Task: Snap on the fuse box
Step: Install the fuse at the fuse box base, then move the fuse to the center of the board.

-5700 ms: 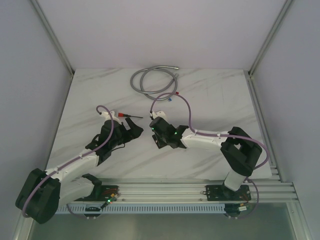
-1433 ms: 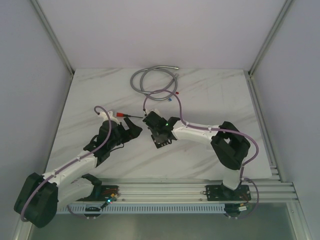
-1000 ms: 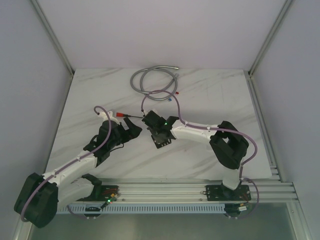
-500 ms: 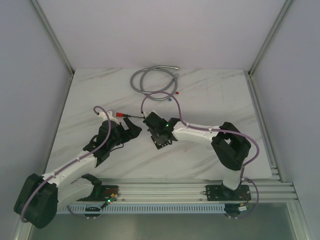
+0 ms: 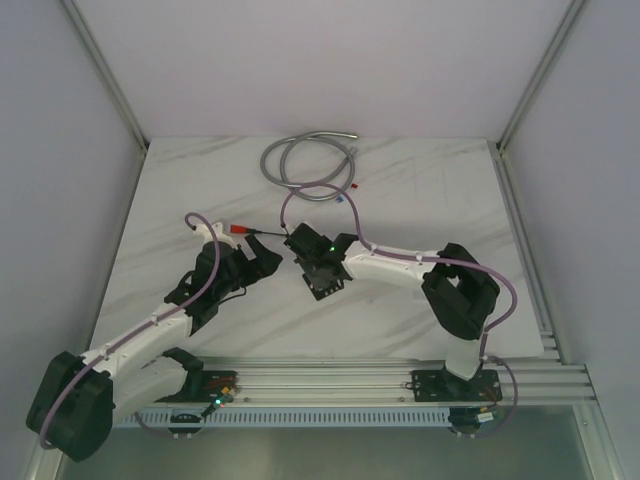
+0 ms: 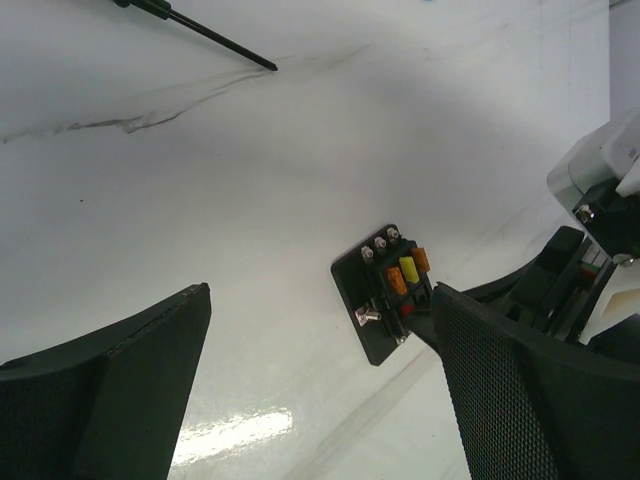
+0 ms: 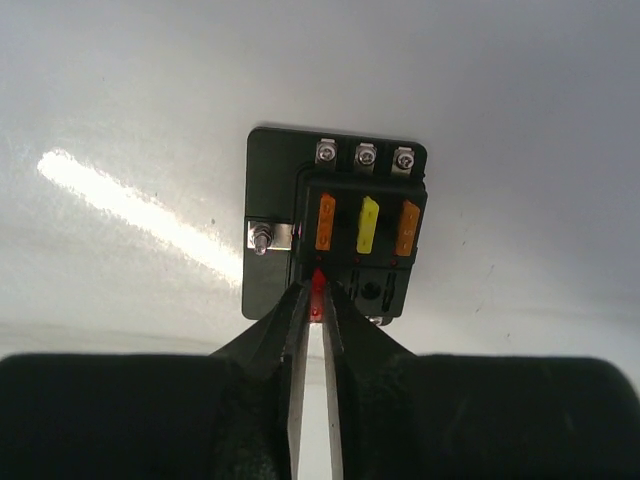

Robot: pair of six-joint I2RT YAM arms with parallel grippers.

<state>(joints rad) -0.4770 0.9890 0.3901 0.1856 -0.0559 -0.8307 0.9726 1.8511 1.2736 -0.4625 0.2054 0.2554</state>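
The fuse box (image 7: 337, 215) is a black square block lying flat on the white table, with two orange fuses and a yellow one in its far row. My right gripper (image 7: 318, 290) is shut on a small red fuse (image 7: 318, 280), and its tips rest against the box's near left slot. The left wrist view shows the fuse box (image 6: 375, 300) just ahead of my right finger. My left gripper (image 6: 320, 375) is wide open with nothing between its fingers. From above, the right gripper (image 5: 312, 262) covers the box, and the left gripper (image 5: 262, 258) sits close on its left.
A screwdriver (image 5: 250, 231) with a red handle lies just behind the left gripper, its tip (image 6: 205, 30) pointing right. A coiled grey hose (image 5: 305, 160) lies at the back. Two tiny loose fuses (image 5: 350, 190) sit near it. A metal rail (image 5: 330, 380) runs along the near edge.
Since the earliest frame my right arm has swung left, bringing its gripper up beside the left gripper. Over the last second both arms have barely moved.
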